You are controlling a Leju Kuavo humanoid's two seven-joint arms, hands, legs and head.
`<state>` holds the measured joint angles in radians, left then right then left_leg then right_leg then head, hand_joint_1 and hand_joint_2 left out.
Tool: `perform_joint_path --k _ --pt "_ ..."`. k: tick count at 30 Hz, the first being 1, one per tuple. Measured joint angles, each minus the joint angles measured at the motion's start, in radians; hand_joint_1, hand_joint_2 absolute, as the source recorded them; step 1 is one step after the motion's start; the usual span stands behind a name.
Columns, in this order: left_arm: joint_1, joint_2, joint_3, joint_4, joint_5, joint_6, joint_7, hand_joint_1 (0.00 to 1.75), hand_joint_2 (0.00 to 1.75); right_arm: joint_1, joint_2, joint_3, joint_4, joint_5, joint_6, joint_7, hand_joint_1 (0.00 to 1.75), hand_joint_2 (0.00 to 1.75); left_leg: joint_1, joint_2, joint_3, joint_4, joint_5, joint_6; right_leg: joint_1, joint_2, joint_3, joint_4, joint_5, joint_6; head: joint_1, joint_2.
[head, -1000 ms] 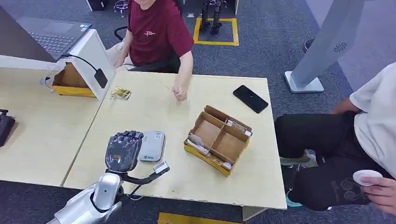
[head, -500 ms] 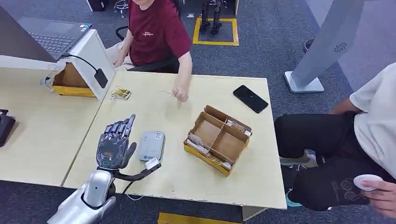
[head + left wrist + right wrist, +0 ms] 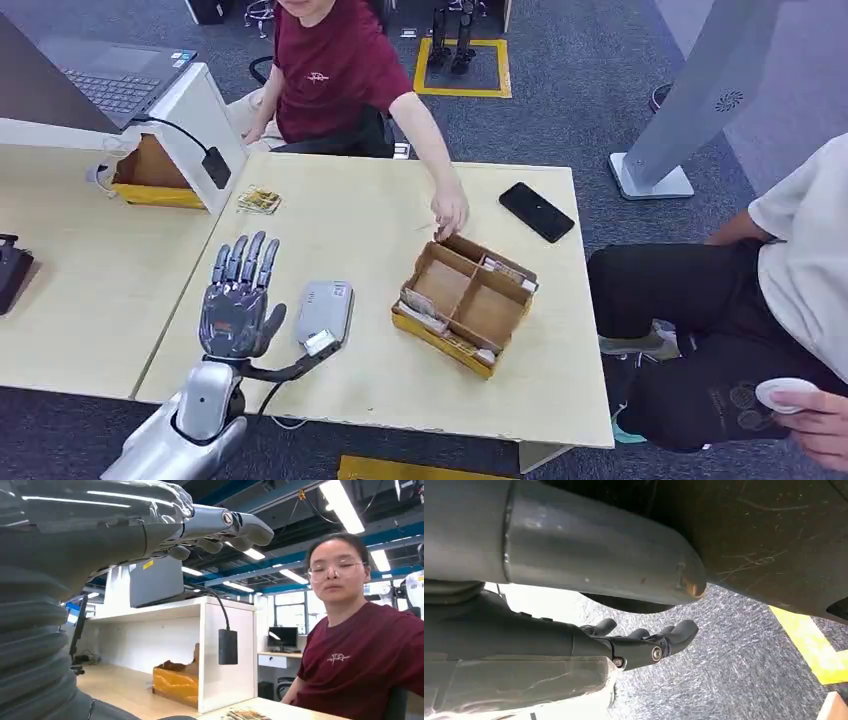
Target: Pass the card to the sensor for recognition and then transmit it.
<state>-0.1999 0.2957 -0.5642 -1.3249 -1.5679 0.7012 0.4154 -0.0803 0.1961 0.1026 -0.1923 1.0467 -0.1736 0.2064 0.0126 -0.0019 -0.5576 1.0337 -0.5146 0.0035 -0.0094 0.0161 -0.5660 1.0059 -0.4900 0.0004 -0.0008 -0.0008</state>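
Left hand (image 3: 238,300) hovers flat with fingers spread and empty, the grey sensor (image 3: 325,312) just beside it at three o'clock. Right hand (image 3: 644,642) hangs over the floor, fingers loosely apart, holding nothing.

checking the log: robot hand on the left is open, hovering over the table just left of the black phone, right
Not quite. In the head view the open left robot hand hovers just left of the grey card reader; the black phone lies across the table.
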Motion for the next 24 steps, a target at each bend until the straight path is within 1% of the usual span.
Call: perform_joint_path --k 4,9,14,20,24 --pt "0.007 -0.006 0.030 0.000 0.000 0.000 -0.020 0.00 1.75 0.000 0.001 -0.001 0.000 0.001 0.000 0.000 0.00 0.00 0.000 0.000 0.000 0.000 0.000 0.000 0.000 0.000 0.000 0.000 0.000 0.000 0.000 0.000" --pt "0.020 -0.020 0.061 0.000 0.000 0.000 -0.067 0.00 1.75 0.000 0.002 -0.002 0.000 0.004 0.000 0.000 0.00 0.00 0.000 0.000 0.000 0.000 0.000 0.000 0.000 0.000 0.000 0.000 0.000 0.000 0.000 0.000" --pt "0.028 -0.040 0.101 0.000 0.000 0.000 -0.111 0.00 1.75 -0.001 0.002 -0.003 0.000 0.011 -0.005 -0.002 0.00 0.00 0.000 0.000 0.000 0.000 0.000 0.000 0.000 0.000 0.000 0.000 0.000 0.000 0.000 0.000" --pt "0.032 -0.064 0.132 0.000 0.000 0.000 -0.142 0.00 1.75 -0.001 0.002 -0.005 0.000 0.015 -0.009 -0.003 0.00 0.00 0.000 0.000 0.000 0.000 0.000 0.000 0.000 0.000 0.000 0.000 0.000 0.000 0.000 0.000" --pt "0.038 -0.081 0.169 0.000 0.000 0.000 -0.171 0.00 1.75 -0.001 0.002 -0.006 0.000 0.017 -0.010 -0.006 0.00 0.00 0.000 0.000 0.000 0.000 0.000 0.000 0.000 0.000 0.000 0.000 0.000 0.000 0.000 0.000"
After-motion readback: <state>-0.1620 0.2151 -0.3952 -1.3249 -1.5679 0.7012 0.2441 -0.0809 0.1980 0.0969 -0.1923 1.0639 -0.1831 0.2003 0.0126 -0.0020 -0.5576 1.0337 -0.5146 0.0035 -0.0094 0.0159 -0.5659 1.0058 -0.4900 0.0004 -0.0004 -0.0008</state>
